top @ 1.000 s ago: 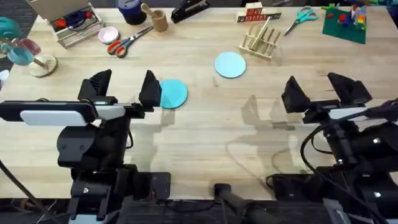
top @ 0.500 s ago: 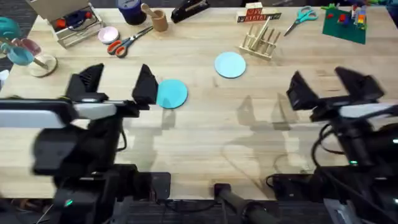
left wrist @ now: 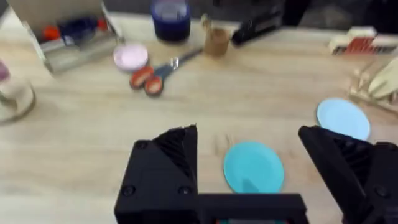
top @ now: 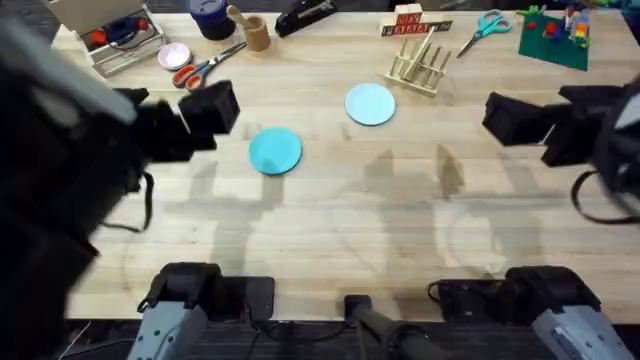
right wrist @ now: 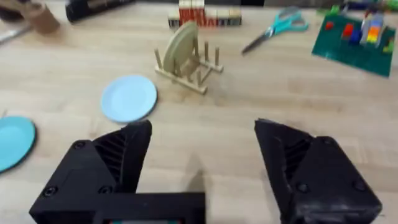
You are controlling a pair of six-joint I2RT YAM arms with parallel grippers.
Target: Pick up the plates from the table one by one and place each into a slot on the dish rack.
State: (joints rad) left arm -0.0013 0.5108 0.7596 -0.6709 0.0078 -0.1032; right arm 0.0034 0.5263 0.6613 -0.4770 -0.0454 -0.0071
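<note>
My left gripper (left wrist: 249, 171) has its 2 black fingers (left wrist: 171, 155) spread wide and holding nothing, hanging above the table (top: 330, 220) with the turquoise plate (left wrist: 254, 167) lying flat right between them in the wrist view. My right gripper (right wrist: 202, 165) is spread just as wide and equally empty, over bare wood on the right side, with the light blue plate (right wrist: 129, 98) off to one side ahead of it and the dish rack (right wrist: 188, 65) beyond.

In the overhead view the turquoise plate (top: 275, 151) sits left of centre, the light blue plate (top: 371, 104) just beside the dish rack (top: 418, 68), almost touching its near corner. The rack already carries a pale wooden disc between its pegs; both blue plates are yet to be slotted.

I judge the step in hand to be a retreat of both empty grippers. A thin flat plate gives no edge to grab from straight above, so for a pick I should come down tilted at its rim, slide 1 finger under the lip, and close slowly. Scissors (top: 200, 68) and a pink dish (top: 174, 55) lie side by side, out of my path.
</note>
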